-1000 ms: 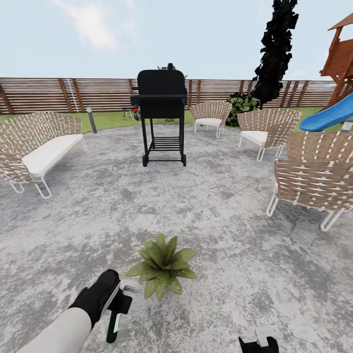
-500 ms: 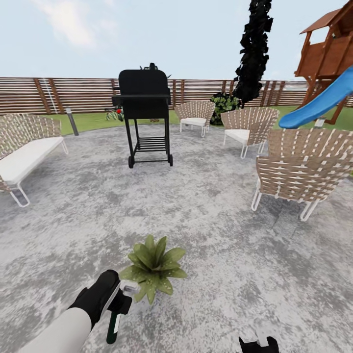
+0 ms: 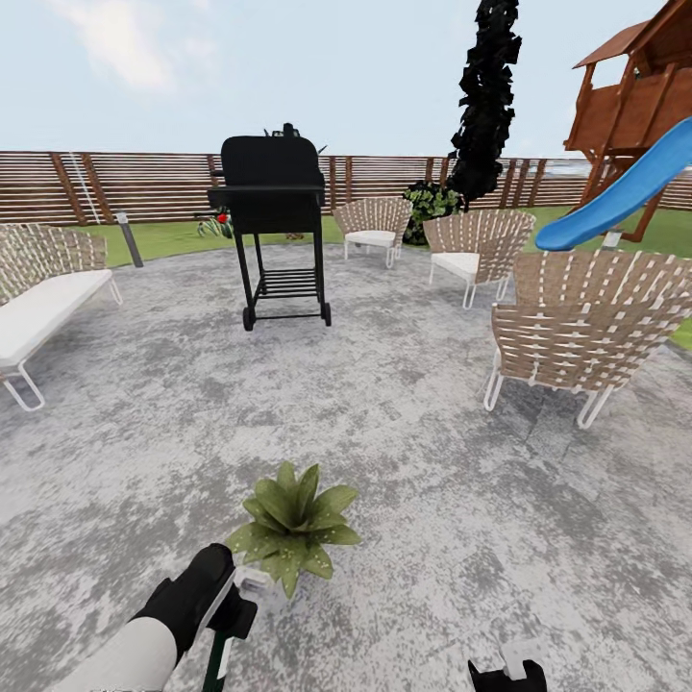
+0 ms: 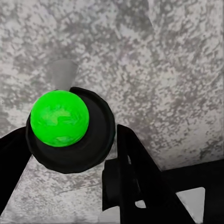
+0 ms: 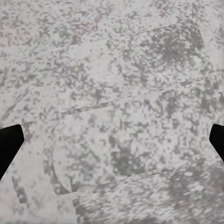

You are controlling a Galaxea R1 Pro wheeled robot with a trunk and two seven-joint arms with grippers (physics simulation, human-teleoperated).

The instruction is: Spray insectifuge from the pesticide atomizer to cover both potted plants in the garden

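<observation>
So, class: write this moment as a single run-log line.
left gripper: shut on pesticide atomizer | right gripper: open, over patio | potted plant: just ahead of atomizer head

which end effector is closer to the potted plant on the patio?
Left. The left end effector holds the pesticide atomizer right beside the potted plant, at its near-left leaves. The right end effector sits farther off, to the plant's right, empty.

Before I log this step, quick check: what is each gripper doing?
Left gripper: shut on the pesticide atomizer.
Right gripper: open, holding nothing, above the stone patio.
</observation>
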